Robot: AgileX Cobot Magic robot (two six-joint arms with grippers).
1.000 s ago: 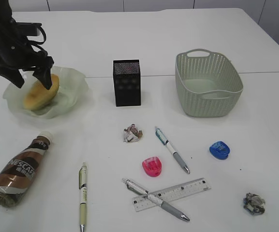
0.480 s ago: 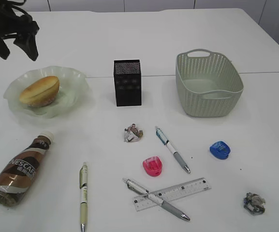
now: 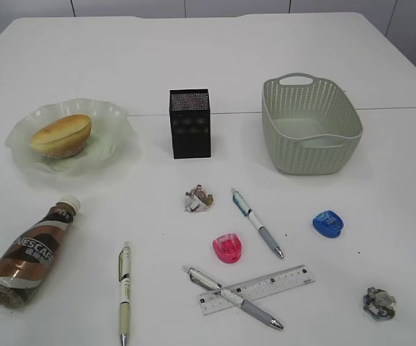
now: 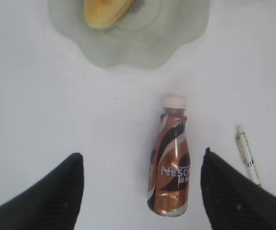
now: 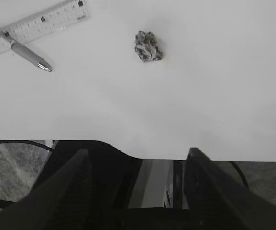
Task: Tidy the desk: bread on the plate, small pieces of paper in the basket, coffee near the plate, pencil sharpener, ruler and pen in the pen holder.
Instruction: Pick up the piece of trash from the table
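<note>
Between the earlier frames and this moment, the left arm withdrew from the plate [image 3: 117, 119]: it had stood over the bread [image 3: 60, 135], and in the exterior view only a dark sliver of it remained at the left edge. Bread position was unchanged, lying in the plate at the left of the desk [image 3: 193, 50].

The left gripper [image 4: 140, 187] hung above the desk with its two dark fingers spread wide and nothing between them. Below it, in the left wrist view, the coffee [image 4: 171, 163] lay on its side, cap toward the plate, with a cream-barrelled pen [image 4: 248, 155] just beside it.

The right gripper [image 5: 135, 179] was likewise spread and empty, positioned over the near edge of the desk. One piece of paper [image 5: 148, 46] lay near the desk's near right corner; the second piece of paper [image 3: 198, 199] lay in front of the pen holder [image 3: 189, 123].

The basket [image 3: 311, 124] stood to the right of the pen holder and held nothing visible. A grey-gripped pen [image 3: 257, 222] lay between the pink sharpener [image 3: 227, 248] and the blue sharpener [image 3: 327, 224]. Another pen [image 3: 233, 298] lay across the ruler [image 3: 265, 287], touching it.
</note>
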